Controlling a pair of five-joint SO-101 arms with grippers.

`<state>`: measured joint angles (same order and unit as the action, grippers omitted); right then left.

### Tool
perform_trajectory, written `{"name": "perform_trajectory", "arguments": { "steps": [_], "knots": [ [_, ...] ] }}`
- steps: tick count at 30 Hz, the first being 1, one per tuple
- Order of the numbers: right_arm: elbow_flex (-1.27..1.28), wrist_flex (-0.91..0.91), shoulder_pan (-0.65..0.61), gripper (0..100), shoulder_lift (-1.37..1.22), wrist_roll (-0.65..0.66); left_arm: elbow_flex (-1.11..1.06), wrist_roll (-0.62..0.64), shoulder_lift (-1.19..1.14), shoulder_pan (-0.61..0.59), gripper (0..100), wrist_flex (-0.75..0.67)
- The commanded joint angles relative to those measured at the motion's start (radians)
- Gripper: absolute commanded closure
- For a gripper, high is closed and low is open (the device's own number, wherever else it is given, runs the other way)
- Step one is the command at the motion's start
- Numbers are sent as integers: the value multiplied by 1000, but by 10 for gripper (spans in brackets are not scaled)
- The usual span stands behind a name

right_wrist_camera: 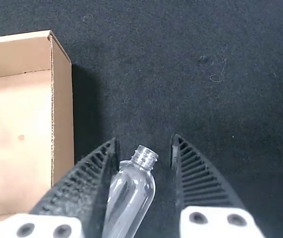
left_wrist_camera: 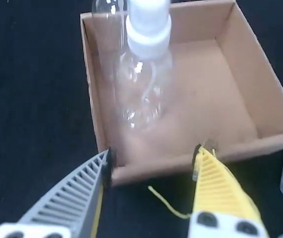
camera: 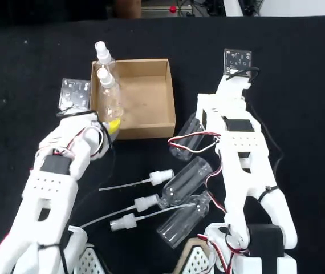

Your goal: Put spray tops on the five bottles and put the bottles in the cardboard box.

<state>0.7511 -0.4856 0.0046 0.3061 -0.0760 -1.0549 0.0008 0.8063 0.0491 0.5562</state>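
The cardboard box (camera: 151, 100) holds two clear bottles fitted with white spray tops, one (camera: 109, 94) nearer the front and one (camera: 102, 54) at its back left corner. My left gripper (camera: 110, 127) stands open at the box's front left, its fingers straddling the front wall (left_wrist_camera: 154, 166), with the capped bottle (left_wrist_camera: 144, 84) just beyond. My right gripper (right_wrist_camera: 144, 148) is part open above and beyond an uncapped bottle (right_wrist_camera: 130, 191) lying just right of the box (right_wrist_camera: 17, 124); that bottle (camera: 186, 141) rests on the table.
Two more uncapped bottles (camera: 186, 178) (camera: 183, 224) lie in front of the box between the arms. Three loose spray tops with long tubes (camera: 161, 177) (camera: 146, 202) (camera: 125, 222) lie left of them. The table is covered in black cloth (camera: 299, 85).
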Motion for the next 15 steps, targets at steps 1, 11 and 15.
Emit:
{"name": "perform_trajectory", "arguments": {
  "steps": [1,11,15],
  "knots": [
    [-4,29,23,843,56,-9,71,6,169,-44,805,210],
    [-61,-55,18,960,67,-5,-185,38,404,-248,916,91],
    [-183,-230,2,988,64,-3,-374,132,503,-302,974,-83]
  ]
}}
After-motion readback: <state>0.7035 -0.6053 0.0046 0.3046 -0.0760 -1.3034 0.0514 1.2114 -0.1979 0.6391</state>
